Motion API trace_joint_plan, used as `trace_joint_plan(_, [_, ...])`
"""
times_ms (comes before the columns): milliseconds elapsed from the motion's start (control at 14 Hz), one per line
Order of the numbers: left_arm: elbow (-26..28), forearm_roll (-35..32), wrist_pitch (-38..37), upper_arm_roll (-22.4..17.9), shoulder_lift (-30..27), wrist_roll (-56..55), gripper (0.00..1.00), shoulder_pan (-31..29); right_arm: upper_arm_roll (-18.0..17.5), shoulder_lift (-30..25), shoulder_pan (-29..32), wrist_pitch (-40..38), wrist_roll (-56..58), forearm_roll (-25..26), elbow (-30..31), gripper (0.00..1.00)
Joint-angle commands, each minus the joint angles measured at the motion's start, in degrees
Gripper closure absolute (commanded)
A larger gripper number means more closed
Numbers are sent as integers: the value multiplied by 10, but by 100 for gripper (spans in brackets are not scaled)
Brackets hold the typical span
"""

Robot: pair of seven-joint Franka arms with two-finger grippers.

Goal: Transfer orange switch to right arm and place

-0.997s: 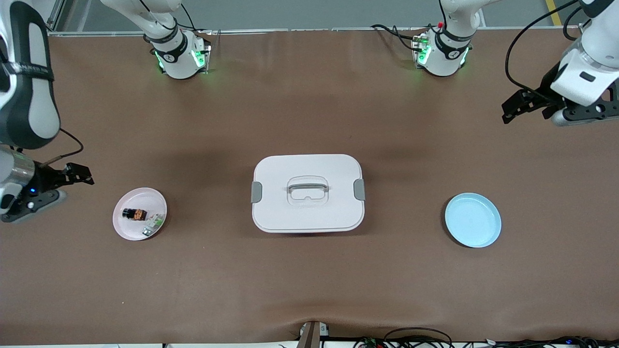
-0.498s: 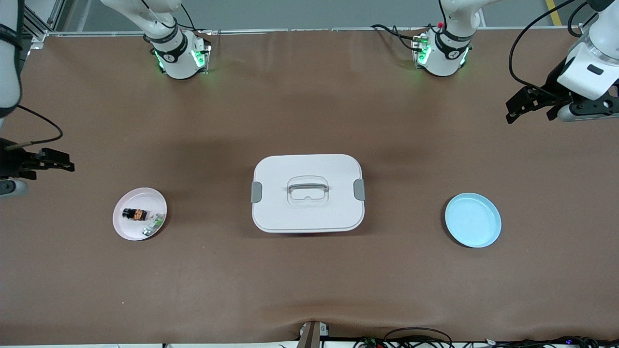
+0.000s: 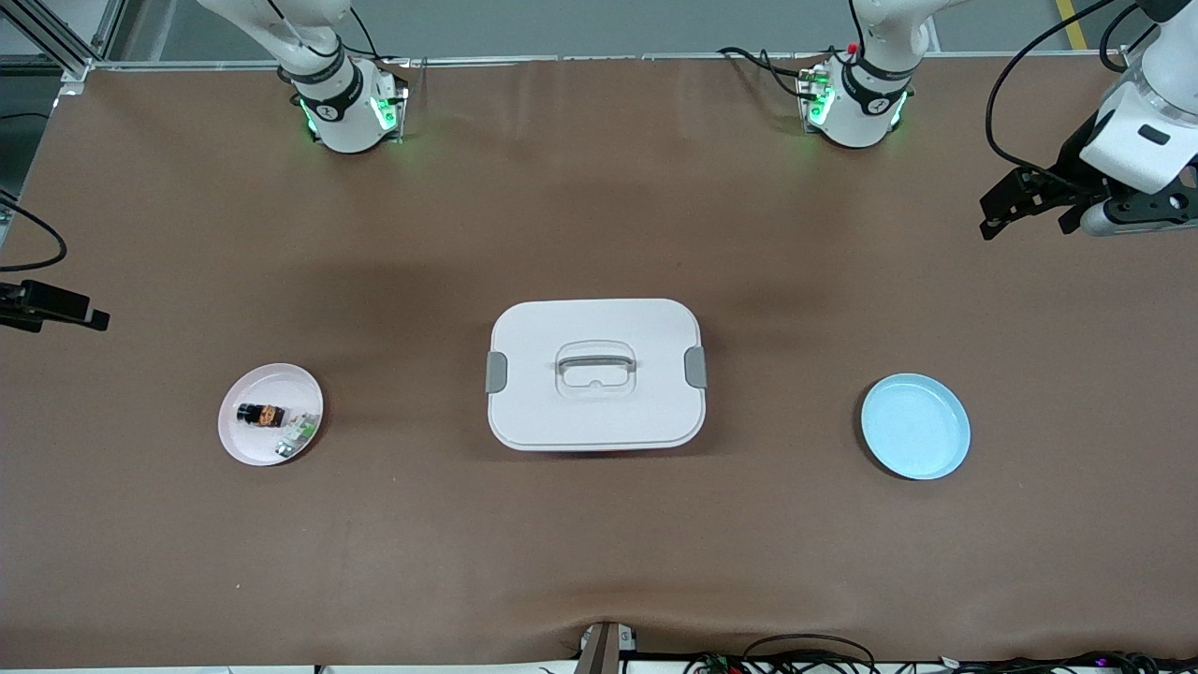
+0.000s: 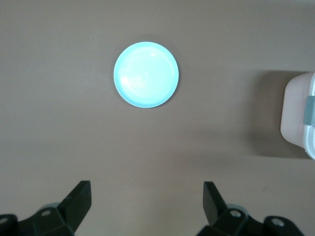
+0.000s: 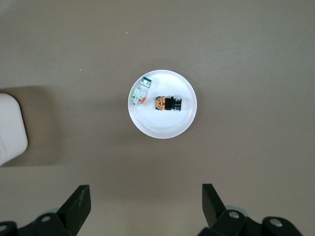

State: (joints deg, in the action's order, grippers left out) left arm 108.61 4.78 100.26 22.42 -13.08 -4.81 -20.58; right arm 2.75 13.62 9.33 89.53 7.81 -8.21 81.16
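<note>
Since the last two front frames, right gripper [image 3: 94, 321] has pulled back toward the table edge at the right arm's end; I now see only its black tip and a cable at the frame border, where a second ago the whole wrist and forearm were in shot. Left gripper [image 3: 994, 217] has barely shifted over the same interval and hangs over bare table at the left arm's end.

Orange switch [image 3: 261, 414] lies on its side in the pink plate [image 3: 241, 444], toward the right arm's end of the table. Small white-and-green part [image 3: 297, 435] sits in the same plate, just beside the switch and a little nearer the front camera. Neither has changed place.

Right wrist view: plate [image 5: 162, 130] directly below the camera, switch [image 5: 169, 103] and white-and-green part [image 5: 140, 93] side by side, apart. Both fingers [image 5: 78, 201] show spread wide with nothing between them.

Left wrist view: blue plate [image 4: 146, 74] below, nothing on it; fingers [image 4: 81, 196] likewise spread wide, nothing held. A corner of the white lidded box [image 4: 299, 113] shows at the frame edge.

Box [image 3: 595, 374] stands mid-table between the two plates, lid on, grey clips at both ends. Blue plate [image 3: 915, 426] sits toward the left arm's end.
</note>
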Motion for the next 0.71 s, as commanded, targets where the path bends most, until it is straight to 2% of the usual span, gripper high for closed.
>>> trace_joint_plan(0, [-9, 15, 3, 2, 3, 10, 0, -5, -5, -4, -14, -44, -37, -4, -44, 0])
trace_joint_plan(142, [-9, 15, 3, 2, 3, 10, 0, -5, -4, -6, -15, -59, -35, 5, -46, 0])
trace_joint_plan(356, [-9, 15, 3, -10, 3, 10, 0, 10, -6, -31, -25, -59, -28, 56, -40, 0])
trace_joint_plan(427, [-9, 15, 3, -36, 3, 4, 0, 42, -6, -39, -26, -56, -28, 56, -31, 0])
trace_joint_plan(641, [-8, 10, 2, -154, 3, 0, 0, 162, -6, -56, -34, -52, -28, 57, -18, 0])
